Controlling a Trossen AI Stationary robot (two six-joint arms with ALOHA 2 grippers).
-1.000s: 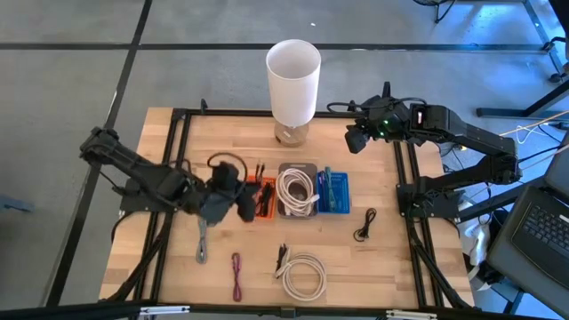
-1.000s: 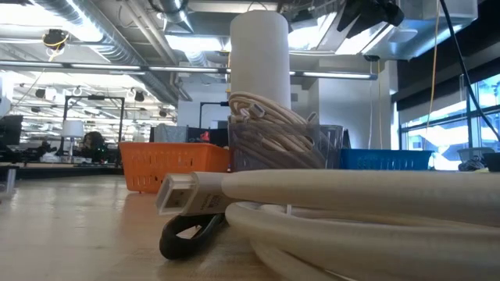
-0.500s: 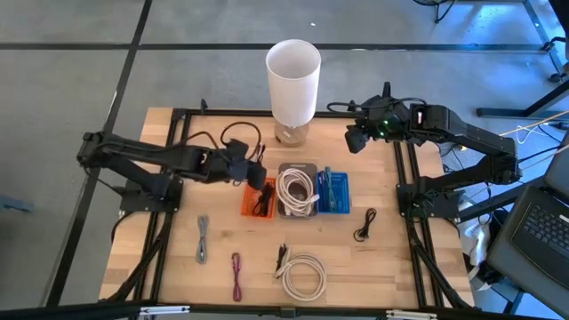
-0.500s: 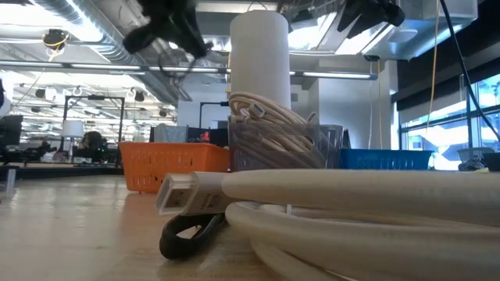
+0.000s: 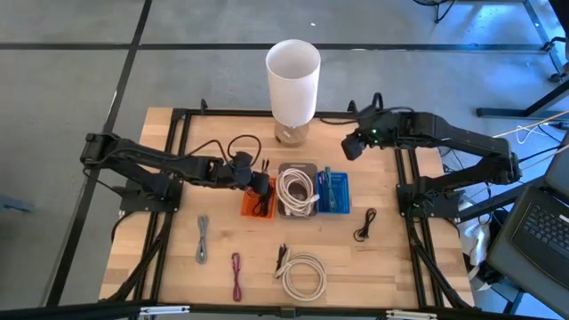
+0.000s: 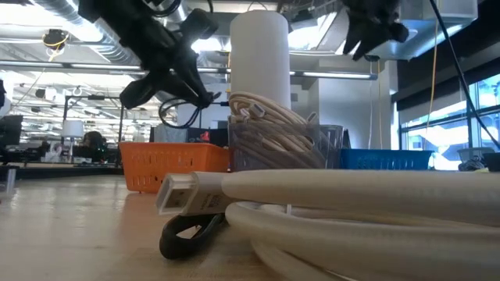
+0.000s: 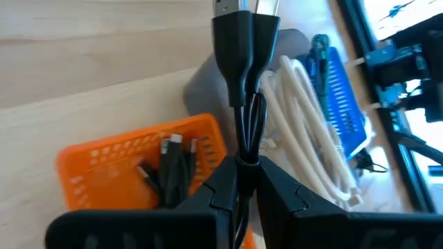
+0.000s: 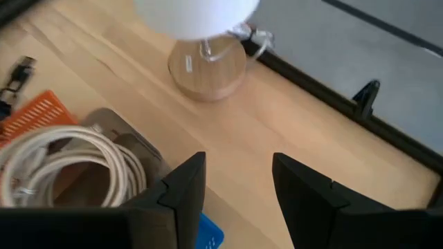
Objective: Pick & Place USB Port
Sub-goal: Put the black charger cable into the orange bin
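From above, the left gripper (image 5: 255, 180) hangs over the back edge of the orange basket (image 5: 258, 200), pinched shut on a black USB cable (image 5: 224, 148) that loops down below it. Right beside the basket sit a grey bin (image 5: 297, 189) with a coiled white cable (image 5: 297, 190) and then a blue tray (image 5: 333, 191). The right gripper (image 5: 353, 145) waits at the far right, near the white lamp (image 5: 292, 78), fingers spread and empty.

Down at table level, the left gripper (image 6: 173, 74) hovers above the orange basket (image 6: 175, 165), with a thick white cable (image 6: 336, 195) lying close to the lens.

Left wrist view: fingers (image 7: 225, 183) clamp the black USB cable (image 7: 243, 83), its connectors (image 7: 242, 8) sticking out forward above the orange basket (image 7: 104, 173), which already holds black cables (image 7: 172, 169).

Right wrist view: open fingers (image 8: 187, 183) over bare wood near the lamp base (image 8: 208, 66).
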